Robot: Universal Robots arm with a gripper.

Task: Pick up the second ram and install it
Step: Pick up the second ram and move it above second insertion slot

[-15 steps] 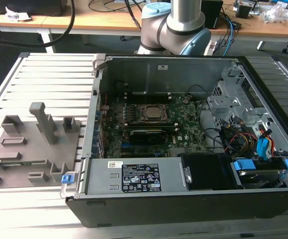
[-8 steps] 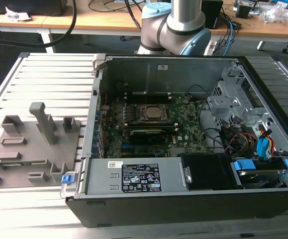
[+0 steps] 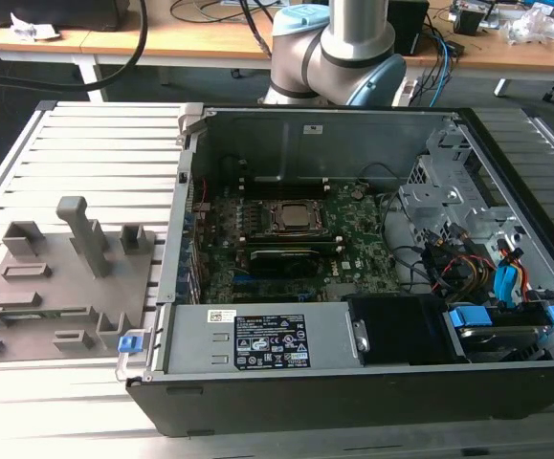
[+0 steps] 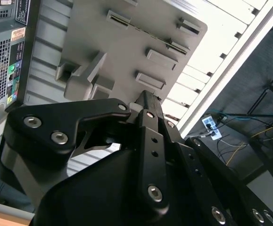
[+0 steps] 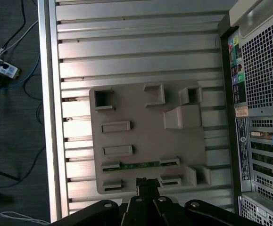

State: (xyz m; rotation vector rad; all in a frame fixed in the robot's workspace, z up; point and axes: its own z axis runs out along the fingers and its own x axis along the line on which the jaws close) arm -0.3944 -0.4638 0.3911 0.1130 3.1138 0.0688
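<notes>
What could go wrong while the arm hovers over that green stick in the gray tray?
The ram stick stands on its thin edge in the gray fixture, so a slightly misaligned gripper might knock or bend it instead of grasping it. The open computer case is crowded with cables beside the motherboard, which a carried stick could snag.

The holder (image 5: 145,127) looks matt grey plastic, the ribbed table (image 5: 141,52) bare brushed metal (brightly reflective), the gripper (image 4: 144,96) satin black.
</notes>
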